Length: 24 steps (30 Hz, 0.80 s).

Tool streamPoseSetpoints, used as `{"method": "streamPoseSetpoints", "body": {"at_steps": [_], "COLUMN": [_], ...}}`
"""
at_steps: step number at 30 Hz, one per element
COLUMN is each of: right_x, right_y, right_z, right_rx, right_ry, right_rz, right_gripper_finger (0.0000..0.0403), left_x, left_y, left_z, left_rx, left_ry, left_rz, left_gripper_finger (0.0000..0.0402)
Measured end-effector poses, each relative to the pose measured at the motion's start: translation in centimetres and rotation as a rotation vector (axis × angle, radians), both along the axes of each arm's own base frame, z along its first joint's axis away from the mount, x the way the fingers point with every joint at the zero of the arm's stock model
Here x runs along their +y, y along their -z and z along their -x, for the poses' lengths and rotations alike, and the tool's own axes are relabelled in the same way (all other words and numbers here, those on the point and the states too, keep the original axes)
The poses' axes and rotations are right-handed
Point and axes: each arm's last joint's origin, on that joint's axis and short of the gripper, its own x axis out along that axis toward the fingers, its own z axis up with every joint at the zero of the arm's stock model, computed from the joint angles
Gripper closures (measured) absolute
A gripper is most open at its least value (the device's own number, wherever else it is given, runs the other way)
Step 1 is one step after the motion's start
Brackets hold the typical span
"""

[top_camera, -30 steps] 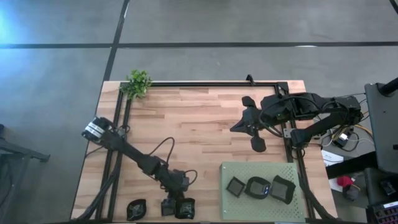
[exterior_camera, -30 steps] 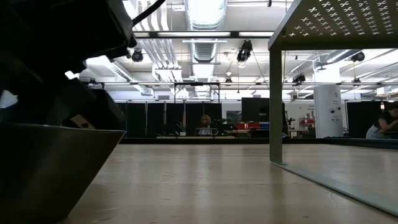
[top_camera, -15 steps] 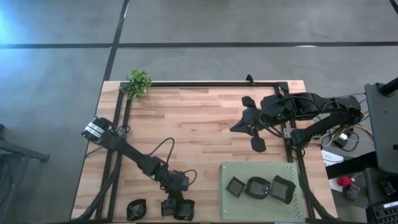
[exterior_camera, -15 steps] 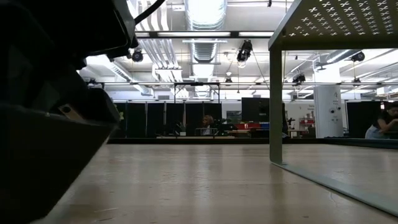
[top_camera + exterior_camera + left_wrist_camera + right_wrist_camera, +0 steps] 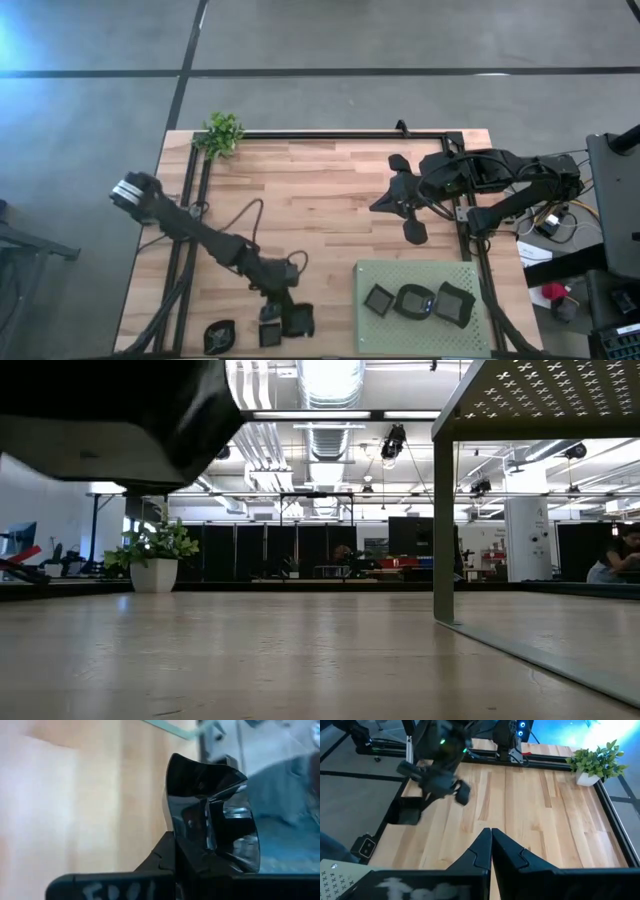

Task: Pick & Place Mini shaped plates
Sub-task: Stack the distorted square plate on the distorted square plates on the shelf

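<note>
- High view: whole tabletop [image 5: 330, 190] visible. Left arm runs diagonally from the left edge toward the near edge; left tool [image 5: 288, 318] sits at the near edge, over a dark mini plate [image 5: 299, 320].
- Left wrist view only: glossy black plate [image 5: 215, 815] stands on edge, clamped between the left tool's fingers [image 5: 172, 845]. Rim shape not clear in the high view.
- Low view: a dark slab fills the upper left, off the wood; cannot tell which part it is. Potted plant [image 5: 155, 555] stands far back.
- Two more dark plates on the near edge: one [image 5: 219, 335] well left of the tool, one [image 5: 270, 333] just beside it.
- Green raised stand at near right carries three plates [image 5: 410, 301] in a row.
- Right arm waits, folded over the far right of the tabletop; right tool [image 5: 491, 842] closed, fingers together, holding nothing.
- Right wrist view shows the left arm [image 5: 437, 775] across the wood, plant [image 5: 597, 762] in the far corner.
</note>
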Motion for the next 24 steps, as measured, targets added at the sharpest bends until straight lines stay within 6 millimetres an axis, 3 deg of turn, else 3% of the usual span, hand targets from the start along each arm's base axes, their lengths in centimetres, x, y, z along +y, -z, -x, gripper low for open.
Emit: {"method": "streamPoseSetpoints", "body": {"at_steps": [14, 24], "right_x": [0.0, 0.0], "right_y": [0.0, 0.0], "right_z": [0.0, 0.0], "right_rx": [-0.003, -0.003], "right_ry": [-0.004, -0.003], "right_rz": [0.006, 0.004], "right_gripper_finger": [0.0394, 0.0394], "left_x": [6.2, 9.6], "left_y": [-5.6, -11.1], "left_z": [5.1, 3.3], "left_rx": [0.108, -0.105], "left_ry": [-0.261, -0.439], "left_rz": [-0.233, -0.356], "left_gripper_finger": [0.0401, 0.0401]}}
